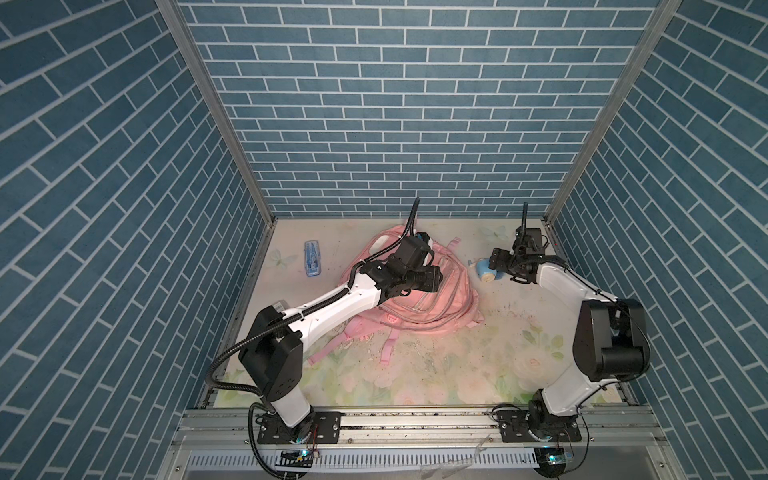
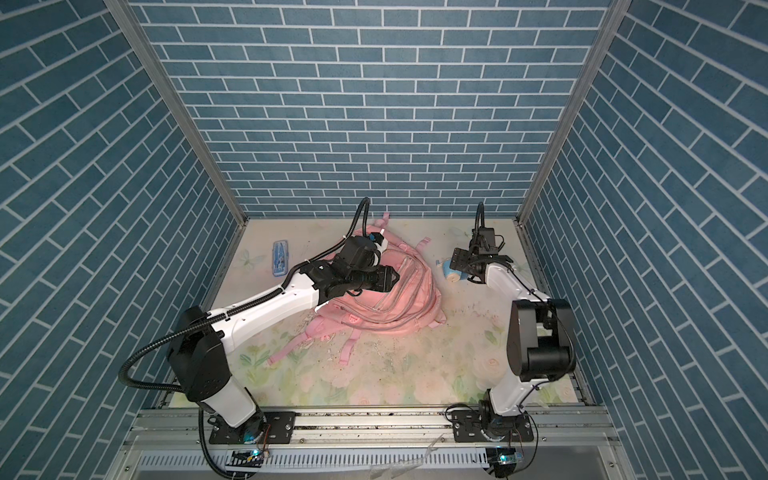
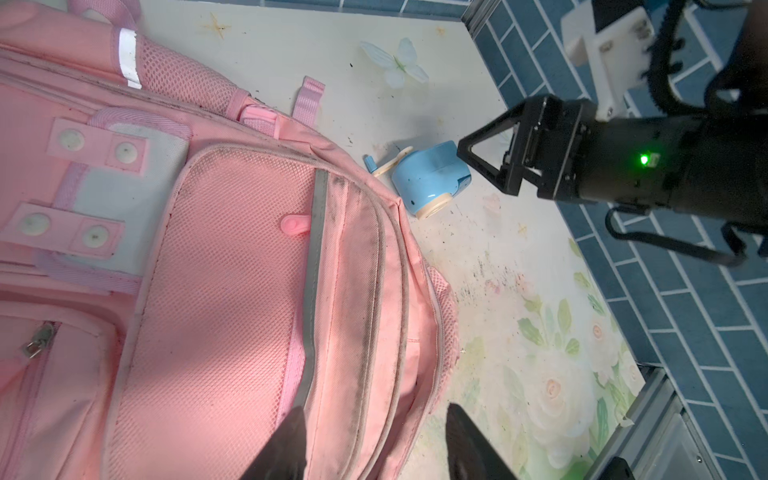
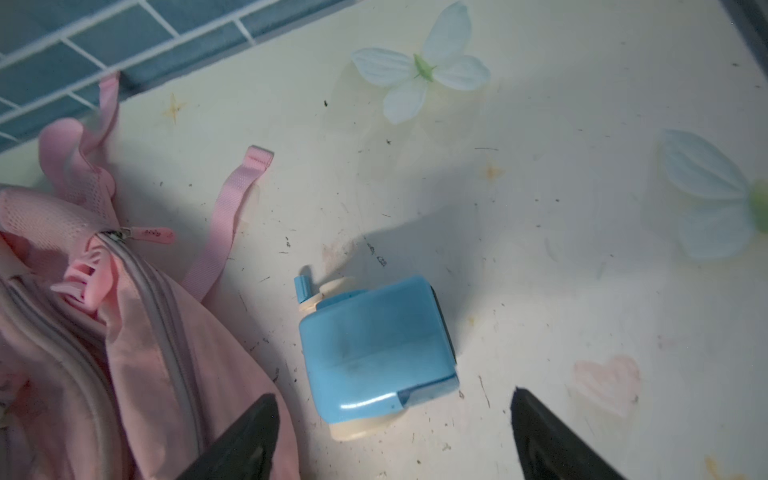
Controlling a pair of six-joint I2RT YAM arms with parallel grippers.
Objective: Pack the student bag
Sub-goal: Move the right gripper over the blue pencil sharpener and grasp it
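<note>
The pink student bag [image 1: 432,303] [image 2: 399,303] lies flat on the floral table, front pockets up. My left gripper [image 1: 434,278] [image 2: 392,279] [image 3: 374,411] hovers open over its right edge, where a zipped seam [image 3: 415,374] gapes a little; nothing is in the jaws. A blue pencil sharpener [image 1: 484,272] [image 2: 451,272] [image 3: 428,178] [image 4: 374,349] with a cream crank lies on the table just right of the bag [image 4: 62,332]. My right gripper [image 1: 494,259] [image 2: 457,259] [image 3: 484,170] [image 4: 394,395] hovers wide open above and just right of the sharpener, not touching it.
A blue pencil case [image 1: 312,258] [image 2: 279,258] lies at the far left of the table. The bag's loose straps [image 1: 332,349] trail toward the front. Blue brick walls [image 1: 415,124] close in the back and both sides; the right arm is near the right wall.
</note>
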